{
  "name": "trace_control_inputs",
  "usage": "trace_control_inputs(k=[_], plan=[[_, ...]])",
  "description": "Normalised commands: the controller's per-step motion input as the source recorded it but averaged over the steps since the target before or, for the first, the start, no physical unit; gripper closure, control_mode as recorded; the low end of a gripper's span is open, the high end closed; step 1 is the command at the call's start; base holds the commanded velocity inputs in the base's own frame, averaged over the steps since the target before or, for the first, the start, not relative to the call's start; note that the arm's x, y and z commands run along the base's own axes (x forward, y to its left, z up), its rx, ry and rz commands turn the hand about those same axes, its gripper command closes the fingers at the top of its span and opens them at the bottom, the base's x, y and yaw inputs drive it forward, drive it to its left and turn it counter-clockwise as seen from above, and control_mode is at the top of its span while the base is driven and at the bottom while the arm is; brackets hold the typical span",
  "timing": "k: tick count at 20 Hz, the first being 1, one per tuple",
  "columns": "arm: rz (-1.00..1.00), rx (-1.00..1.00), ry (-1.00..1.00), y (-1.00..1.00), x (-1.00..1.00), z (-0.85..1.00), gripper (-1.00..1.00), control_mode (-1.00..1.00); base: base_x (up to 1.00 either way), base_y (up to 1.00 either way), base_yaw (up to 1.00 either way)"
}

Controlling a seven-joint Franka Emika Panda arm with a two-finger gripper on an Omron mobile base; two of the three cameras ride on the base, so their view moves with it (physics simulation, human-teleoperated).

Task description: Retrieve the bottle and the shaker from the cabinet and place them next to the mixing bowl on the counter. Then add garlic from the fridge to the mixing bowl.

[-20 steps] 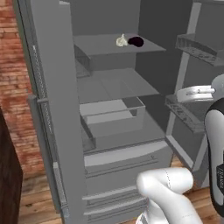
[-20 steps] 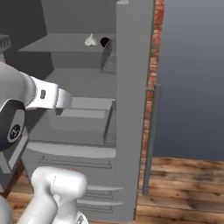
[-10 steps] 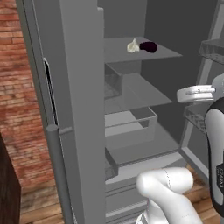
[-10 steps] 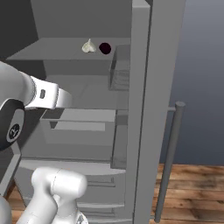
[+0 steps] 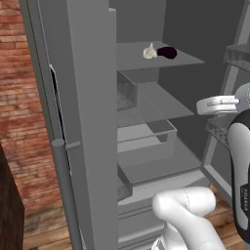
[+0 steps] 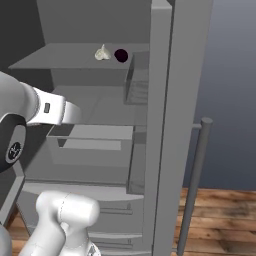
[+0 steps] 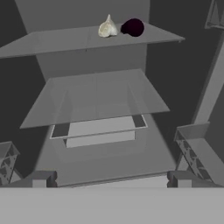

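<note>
Since a moment ago the whole picture has slid sideways, so the base has driven and the camera went with it; the fridge [image 5: 88, 122] itself has not moved, and the garlic sits in the same spot on its shelf.

The gripper [image 7: 109, 179] looks into the open fridge from high up. Its two dark tips stand far apart at the bottom of the hand view, so it is wide open and holds nothing.

The garlic [image 7: 107, 28] is on the top shelf [image 7: 65, 41] of the fridge, near the front edge, below the gripper. It is small and pale, whitish-cream, round at the bottom with a little point on top. Just beside it on that shelf lies a dark purple round thing [image 7: 133, 27], so close that the two may be touching.

What could go wrong, I think: the gripper could grab or bump the dark round thing by mistake because it sits so close. The garlic is round, so it could roll off the shelf if it gets pushed. The arm must reach forward and down, and it could knock the shelf edge or the open fridge door [image 6: 165, 125] beside it.
</note>
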Motion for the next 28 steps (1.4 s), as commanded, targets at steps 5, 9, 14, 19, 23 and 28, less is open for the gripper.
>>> trace_control_inputs(k=[5, 9, 14, 19, 23, 28], plan=[[0.0, 0.0, 0.0, 0.0, 0.0, 0.0, -1.0, 1.0, 0.38, 0.0, 0.0], [0.0, 0.0, 0.0, 0.0, 0.0, 0.0, -1.0, 1.0, 0.0, 0.0, 0.0], [0.0, 0.0, 0.0, 0.0, 0.0, 0.0, -1.0, 1.0, 0.02, 0.0, 0.0], [0.0, -0.03, 0.05, 0.08, 0.21, 0.09, -1.0, -1.0, 0.08, 0.0, 0.0], [0.1, -0.23, 0.3, 0.33, 0.94, 0.43, -1.0, -1.0, 0.0, 0.0, 0.0], [0.08, -0.15, 0.25, 0.07, 0.7, 0.3, -1.0, -1.0, 0.0, 0.0, 0.0]])
